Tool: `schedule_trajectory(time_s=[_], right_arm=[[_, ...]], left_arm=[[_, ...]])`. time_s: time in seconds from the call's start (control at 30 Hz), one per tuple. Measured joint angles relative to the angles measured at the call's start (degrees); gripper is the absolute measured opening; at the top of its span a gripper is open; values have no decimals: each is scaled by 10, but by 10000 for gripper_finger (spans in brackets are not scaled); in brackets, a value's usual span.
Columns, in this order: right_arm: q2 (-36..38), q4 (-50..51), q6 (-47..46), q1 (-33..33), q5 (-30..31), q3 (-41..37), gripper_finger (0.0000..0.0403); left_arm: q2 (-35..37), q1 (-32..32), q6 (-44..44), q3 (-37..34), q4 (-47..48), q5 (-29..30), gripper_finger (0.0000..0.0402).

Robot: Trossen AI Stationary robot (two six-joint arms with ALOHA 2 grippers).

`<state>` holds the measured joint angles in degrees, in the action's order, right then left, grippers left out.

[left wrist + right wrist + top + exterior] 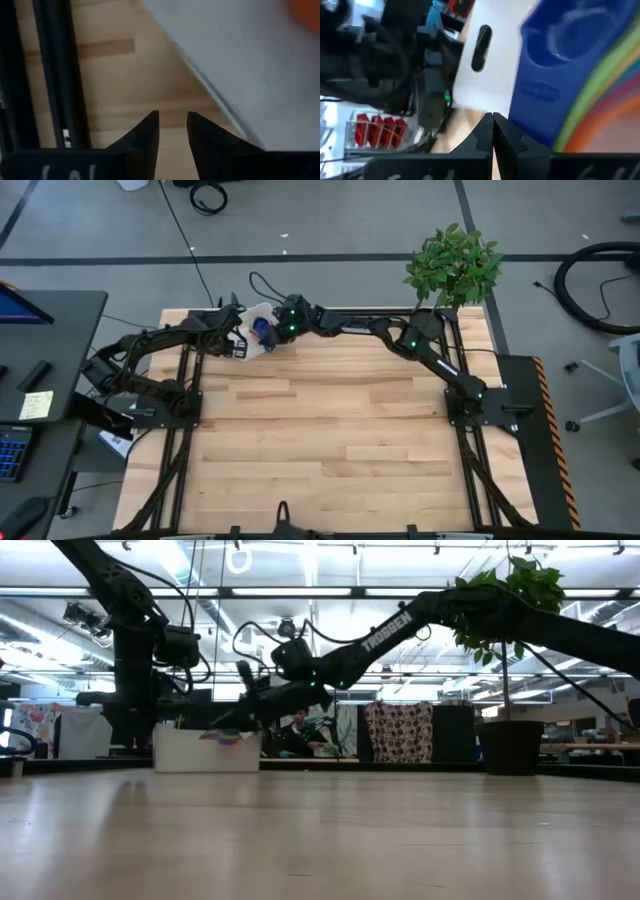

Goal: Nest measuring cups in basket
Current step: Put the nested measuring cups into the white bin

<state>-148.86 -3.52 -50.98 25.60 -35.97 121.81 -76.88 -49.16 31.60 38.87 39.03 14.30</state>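
Note:
The white basket (pixel 250 330) stands at the table's far left (pixel 207 750). Inside it lies a nested stack of measuring cups, the dark blue one (pixel 560 65) on top, with green, yellow and orange rims (pixel 600 100) below it. My right gripper (pixel 493 125) is shut and reaches over the basket from the right (pixel 272 330), its tips at the dark blue cup's handle. My left gripper (pixel 172 130) points down just outside the basket's left wall (pixel 240 60), open with a narrow gap and only bare wood between its fingers. My right gripper's shut fingertips (pixel 507 135) stand right beside the dark blue cup's flat handle (pixel 537 92), coming in nearly level from the table's right side. I cannot tell whether they touch it.
A potted plant (pixel 455 265) stands at the table's far right corner, its dark pot (pixel 510 745) on the table. The basket's wall has a slot handle (pixel 480 47). The wooden table top (pixel 340 450) lies bare in the middle and near the front.

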Motion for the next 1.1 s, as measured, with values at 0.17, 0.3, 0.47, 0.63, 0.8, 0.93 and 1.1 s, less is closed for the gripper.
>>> schedule_trajectory(time_s=[0.17,0.3,0.47,0.63,0.8,0.93,1.1], right_arm=[[-1,-27,17,-15,41,-1,10],[0,-34,15,-15,48,-1,10],[1,-37,29,-16,41,-1,10],[1,-45,38,-11,42,-1,10],[2,-46,49,-5,31,0,10],[2,-47,43,-4,28,0,10],[2,-49,41,-7,27,0,10]], left_arm=[[0,35,-5,0,3,-1,107],[0,61,0,-1,-2,-13,107],[0,93,6,0,-32,-31,107],[0,133,35,0,-94,-63,107],[0,171,57,0,-134,-64,107],[0,189,76,0,-147,-57,107],[-5,206,98,0,-195,-53,107]])
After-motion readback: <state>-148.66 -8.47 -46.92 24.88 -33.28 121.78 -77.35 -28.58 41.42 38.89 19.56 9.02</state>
